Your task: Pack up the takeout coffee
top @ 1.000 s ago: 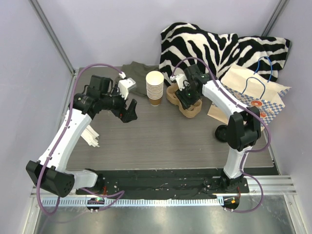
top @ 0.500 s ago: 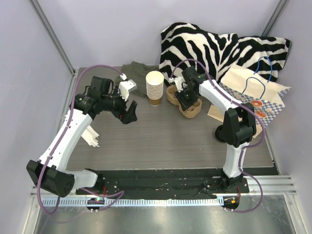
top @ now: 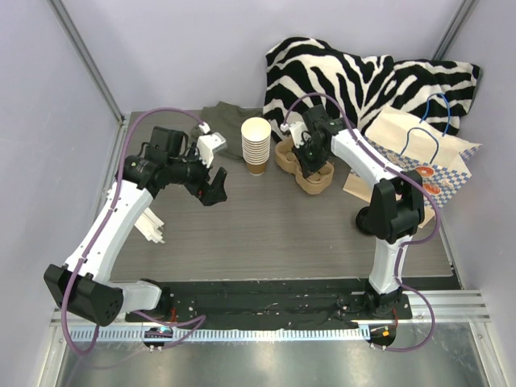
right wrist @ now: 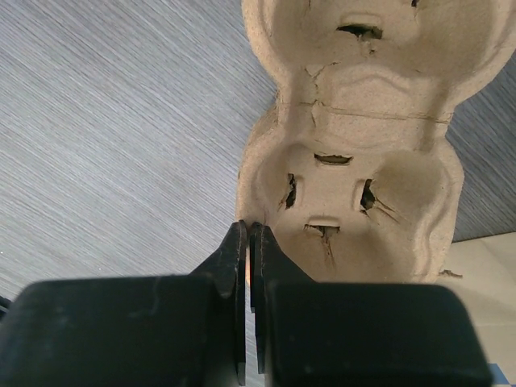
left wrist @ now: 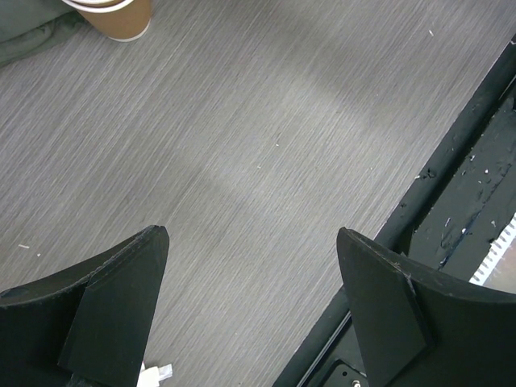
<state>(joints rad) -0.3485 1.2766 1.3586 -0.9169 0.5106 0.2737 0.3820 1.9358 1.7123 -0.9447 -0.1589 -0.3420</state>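
Note:
The takeout coffee things are in view. A pale pulp cup carrier lies at the back of the table with both wells empty. My right gripper is shut, its fingertips pinching the carrier's near left rim. My left gripper hangs open over bare tabletop with nothing between its fingers. A tall stack of cream-and-brown cups stands left of the carrier; its base shows in the left wrist view.
A paper bag with blue handles lies at the back right on a zebra-print cloth. A dark green cloth sits behind the cup stack. White packets lie at the left. The black base rail runs along the near edge.
The right gripper's jaws have closed onto the carrier's rim, and the arm has shifted slightly. The left arm has barely moved.

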